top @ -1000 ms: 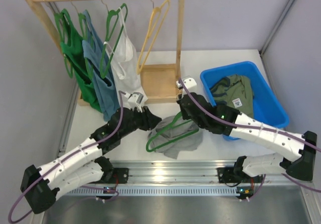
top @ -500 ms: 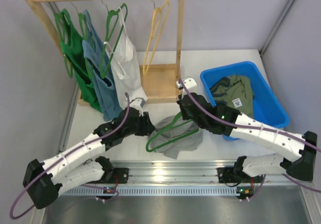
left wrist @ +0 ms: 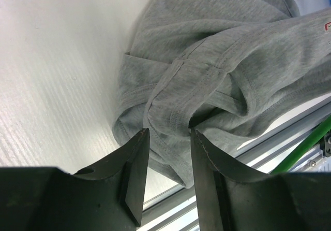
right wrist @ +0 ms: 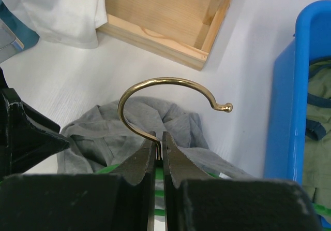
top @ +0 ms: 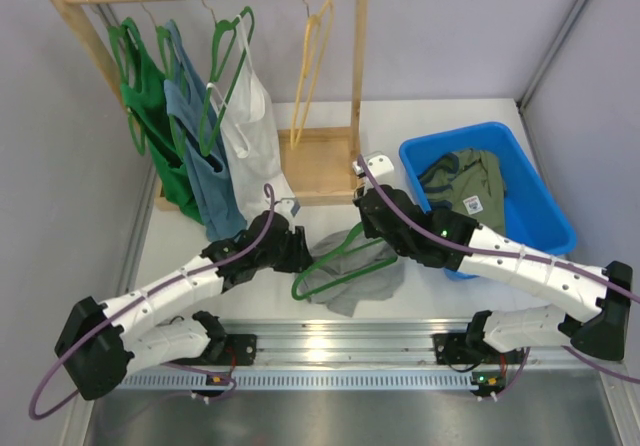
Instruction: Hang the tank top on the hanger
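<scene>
On the tabletop [top: 440, 116], the grey tank top [top: 365, 278] lies bunched beneath the green hanger [top: 325, 258], which the right end effector [right wrist: 159, 138] pinches tight at its hook [right wrist: 165, 78], while the left end effector [left wrist: 168, 132], narrowly parted and empty, hangs over a strap fold it likely must grip next.

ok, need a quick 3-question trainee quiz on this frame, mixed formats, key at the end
1. True or false: the right gripper is shut on the stem of the hanger hook.
2. Where is the grey tank top? A: hung on the rack. B: crumpled on the table. C: lifted clear by the right gripper.
3. Fill in: in the left wrist view, the left gripper jaws stand ___ at the edge of the tank top.

Key: 1 true; 2 B; 3 open.
</scene>
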{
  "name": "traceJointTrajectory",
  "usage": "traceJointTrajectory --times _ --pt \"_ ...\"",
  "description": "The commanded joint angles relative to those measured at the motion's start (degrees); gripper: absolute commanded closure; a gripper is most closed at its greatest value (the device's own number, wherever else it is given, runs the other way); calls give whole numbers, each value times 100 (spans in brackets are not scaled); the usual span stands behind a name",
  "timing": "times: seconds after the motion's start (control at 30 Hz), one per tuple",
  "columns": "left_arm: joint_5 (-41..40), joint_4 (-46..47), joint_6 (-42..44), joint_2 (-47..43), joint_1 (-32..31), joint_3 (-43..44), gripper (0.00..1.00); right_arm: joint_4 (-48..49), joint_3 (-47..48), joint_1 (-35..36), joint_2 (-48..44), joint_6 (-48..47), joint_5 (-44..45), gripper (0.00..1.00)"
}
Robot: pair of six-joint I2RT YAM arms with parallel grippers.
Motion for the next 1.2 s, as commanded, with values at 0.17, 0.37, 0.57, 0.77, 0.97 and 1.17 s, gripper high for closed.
traceJointTrajectory --times 0.17,0.37,0.57,0.77,0.97,1.17 --pt "168 546 79 57 -45 216 57 74 188 52 3 124 232 100" --pt "116 520 61 162 -80 216 57 30 223 52 38 141 267 100" --pt "-111 572 26 320 -115 207 60 -84 311 52 117 212 407 100" --pt "-228 564 -88 356 -115 172 95 -347 443 52 214 405 811 100" --pt "-254 397 -185 13 -124 -4 100 -646 609 52 292 668 1312 100" --pt "-342 2 -264 -391 -124 -109 100 -928 812 34 477 897 1822 100"
